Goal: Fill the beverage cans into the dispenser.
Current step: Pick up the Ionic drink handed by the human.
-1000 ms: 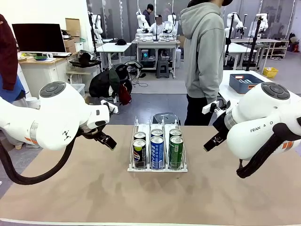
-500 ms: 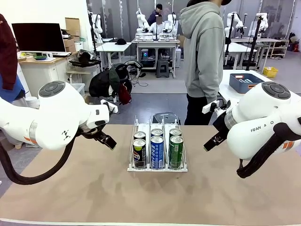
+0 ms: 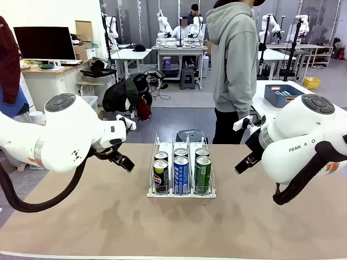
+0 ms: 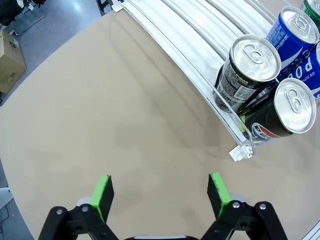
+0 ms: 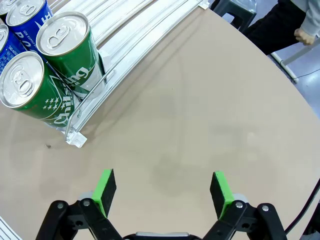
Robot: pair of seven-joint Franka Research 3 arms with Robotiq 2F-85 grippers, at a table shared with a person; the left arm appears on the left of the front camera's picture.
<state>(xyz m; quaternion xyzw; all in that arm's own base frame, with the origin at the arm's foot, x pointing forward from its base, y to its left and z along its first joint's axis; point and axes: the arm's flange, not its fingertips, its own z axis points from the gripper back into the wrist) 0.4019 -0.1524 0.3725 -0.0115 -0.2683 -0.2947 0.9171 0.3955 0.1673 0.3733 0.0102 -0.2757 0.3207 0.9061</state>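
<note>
- Left gripper point(image 4: 160, 189) hangs with jaws spread wide and nothing between them, over bare table point(image 3: 108, 216) at 9 o'clock of the dispenser point(image 3: 181, 194).
- Right gripper point(image 5: 163, 189) is likewise spread and empty, at 3 o'clock of the rack.
- Dispenser sits mid-table. It holds six beverage cans point(image 3: 181, 174) in two rows of three at its 6 o'clock end, black, blue and green across the lanes, with free lane behind them toward 12 o'clock.
- Risk: each gripper is close to a side wire, so an inward sweep would likely shove the light rack or tip the slim cans.
- Risk: a can set down off a lane's line could catch on the dividers and topple.
- Risk: the person point(image 3: 234, 59) stands at 12 o'clock, so a reach there could meet a hand.
- Against a second ago, arms, rack and cans are unchanged; only the person has shifted slightly.
</note>
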